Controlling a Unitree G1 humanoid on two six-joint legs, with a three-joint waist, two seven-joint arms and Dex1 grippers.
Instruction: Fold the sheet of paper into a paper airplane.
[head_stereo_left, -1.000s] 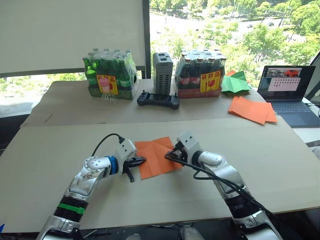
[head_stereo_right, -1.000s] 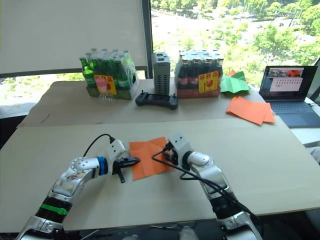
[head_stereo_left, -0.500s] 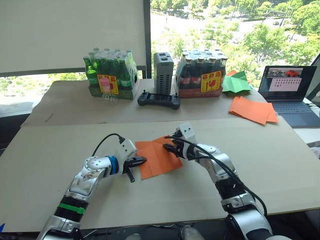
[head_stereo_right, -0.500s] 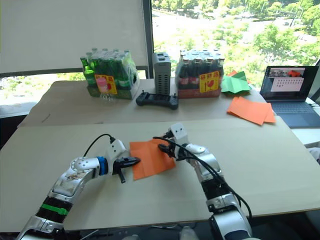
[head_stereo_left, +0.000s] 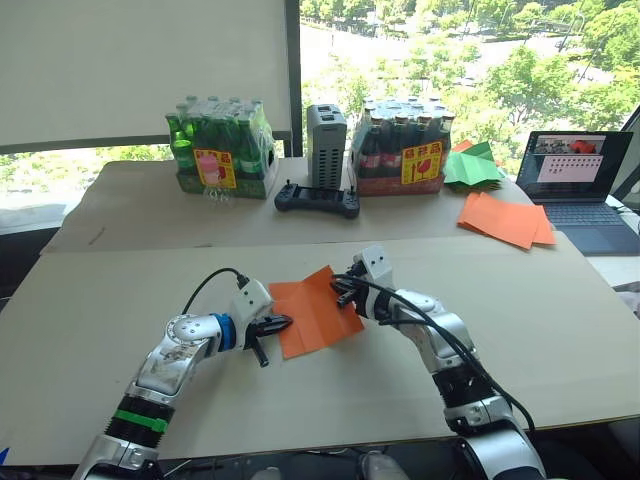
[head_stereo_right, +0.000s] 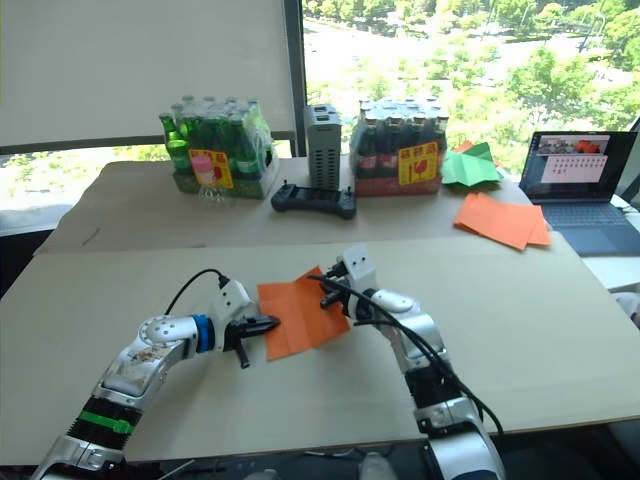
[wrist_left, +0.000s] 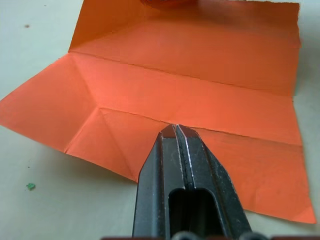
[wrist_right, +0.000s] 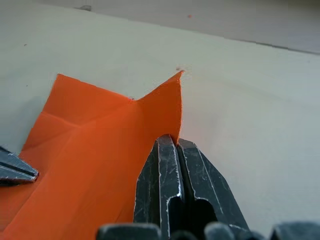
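The sheet of paper (head_stereo_left: 312, 318) is bright orange with crease lines and lies in the middle of the near table. My left gripper (head_stereo_left: 286, 322) is shut, and its closed tips rest on top of the sheet's left edge (wrist_left: 175, 128). My right gripper (head_stereo_left: 344, 293) is shut on the sheet's right edge near the far corner. That edge (wrist_right: 167, 107) stands up off the table in a point between the closed fingers. The rest of the sheet (wrist_left: 200, 75) stays flat.
On the far table stand two shrink-wrapped bottle packs (head_stereo_left: 220, 150) (head_stereo_left: 400, 148), a grey box (head_stereo_left: 325, 135) and a black controller (head_stereo_left: 317, 200). At the back right are a pile of orange sheets (head_stereo_left: 505, 220), a green paper shape (head_stereo_left: 470, 165) and a laptop (head_stereo_left: 578, 190).
My right gripper closed from open onto the sheet's right edge, and that edge and far corner rose off the table. The left gripper stayed in place.
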